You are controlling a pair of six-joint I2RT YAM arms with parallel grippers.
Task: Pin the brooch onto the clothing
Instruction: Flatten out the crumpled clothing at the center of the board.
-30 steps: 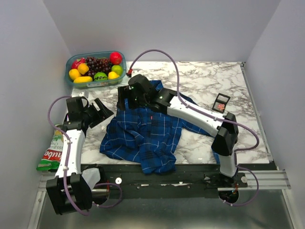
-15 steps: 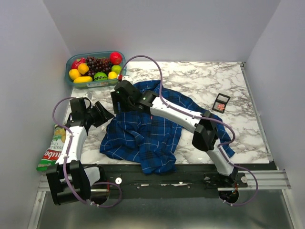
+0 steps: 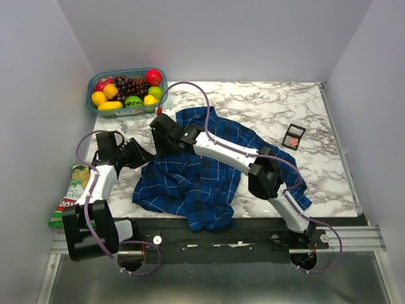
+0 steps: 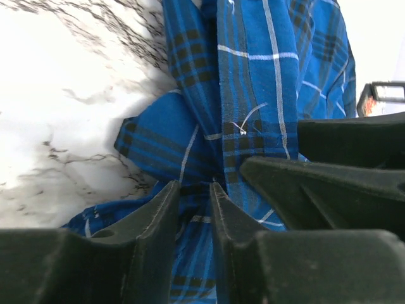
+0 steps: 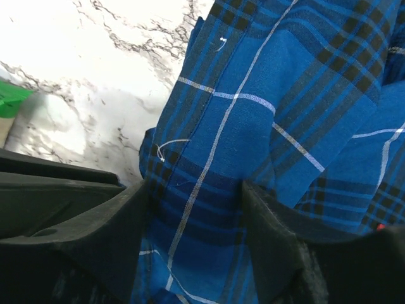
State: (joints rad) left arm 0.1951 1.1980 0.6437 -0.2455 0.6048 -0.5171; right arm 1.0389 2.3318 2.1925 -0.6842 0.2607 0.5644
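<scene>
Now, plaid shirt (image 3: 196,180) crumpled mid-worktop, twd its near edge.
We can't pick out brooch. At shirt's left edge we see left gripper (image 4: 195,190) narrow, a fold betw. its tips, can't tell if pinched; right gripper (image 5: 196,190) wide, straddling cloth just beside it. Beyond, fruit tub (image 3: 162,90) at far-left corner, black case (image 3: 293,135) nr right edge.

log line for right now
left tool: narrow over shirt edge, grip unclear | right tool: open, straddling shirt | brooch: not clearly seen
</scene>
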